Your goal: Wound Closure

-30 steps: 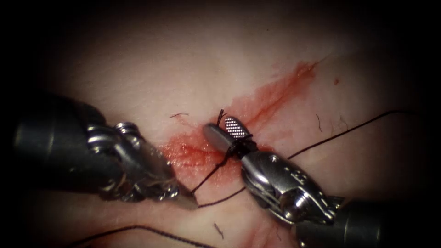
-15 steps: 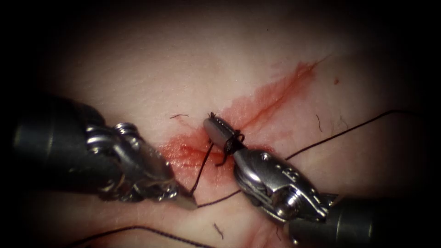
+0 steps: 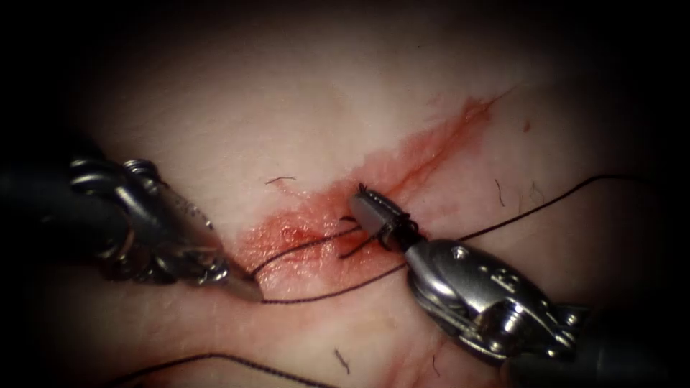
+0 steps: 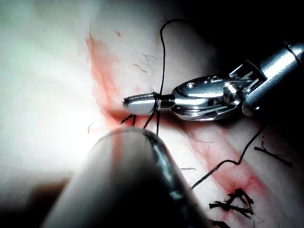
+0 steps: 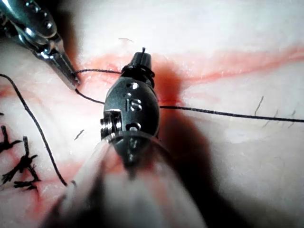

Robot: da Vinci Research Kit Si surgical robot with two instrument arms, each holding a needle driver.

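My right tool point(image 3: 374, 213) clamps a short thread end over the red-stained cut point(image 3: 424, 154); my left tool point(image 3: 248, 287) grips the dark thread point(image 3: 327, 293).
Loops wrap the right jaws; beyond them, thread trails right across pale tissue point(image 3: 287, 93).

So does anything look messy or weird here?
Yes. Red fluid is smeared along the cut in the tissue. Thread is looped around the right hand, shut on a short thread end. The left hand holds thread too.
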